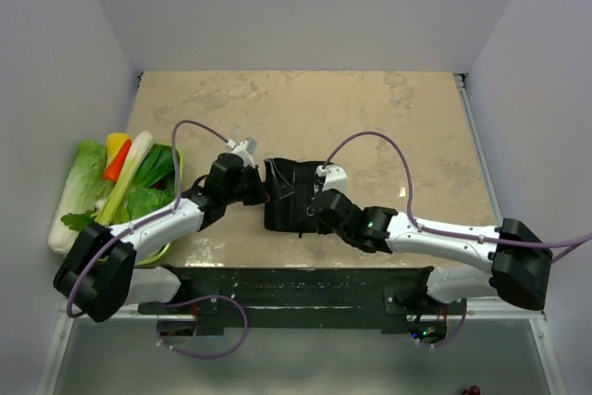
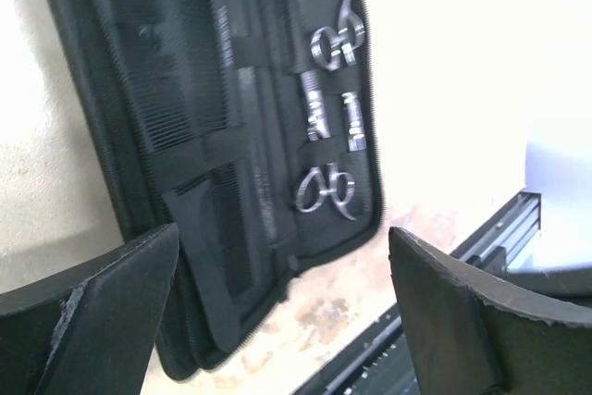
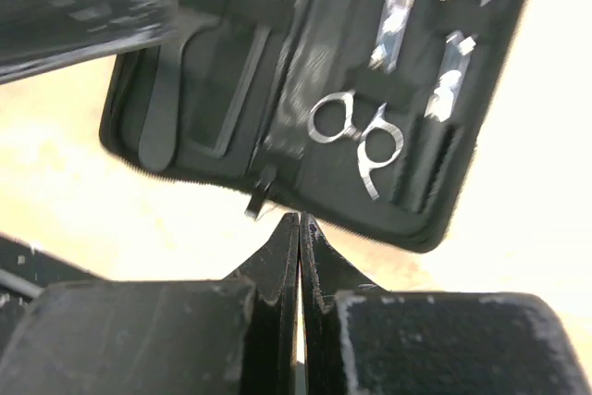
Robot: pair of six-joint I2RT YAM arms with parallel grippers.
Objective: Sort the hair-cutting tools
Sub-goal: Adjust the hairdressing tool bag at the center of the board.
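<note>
Case (image 1: 289, 193): lying open and flat on the counter (image 1: 388, 117), between the two arms.
Scissors (image 2: 335, 43): two silver pairs sitting under straps in one half of the case, ring handles pointing opposite ways.
Combs (image 2: 171, 80): black, sitting strapped in the other half.
Left hand (image 2: 284, 233): hovering over the case, fingers spread wide, gripping nothing.
Right hand (image 3: 299, 228): hovering over the case's right half, fingers pressed together, gripping nothing.
</note>
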